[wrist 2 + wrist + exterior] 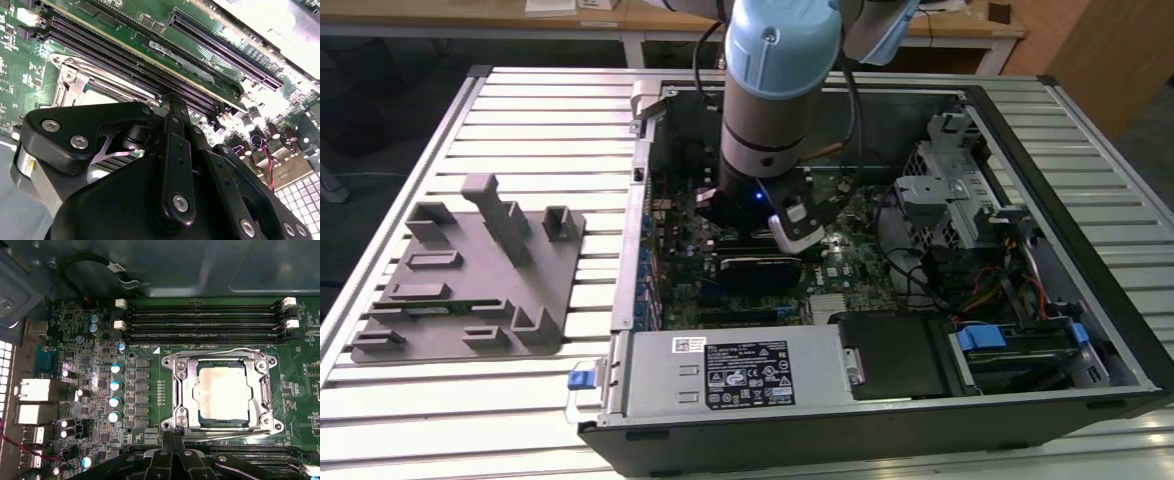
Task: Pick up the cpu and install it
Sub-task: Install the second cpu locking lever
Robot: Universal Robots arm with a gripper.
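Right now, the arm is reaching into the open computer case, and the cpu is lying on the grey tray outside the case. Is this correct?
Not quite. The arm does reach into the open computer case, but the cpu is not on the grey tray. The first wrist view shows it sitting in the metal socket frame on the green motherboard.

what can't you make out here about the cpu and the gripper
- Gripper fingertips: these can be made out, and the gripper is shut.
- CPU seating: it lies inside the socket frame, but the contacts beneath are covered.
- Socket in the exterior view: the arm blocks it.
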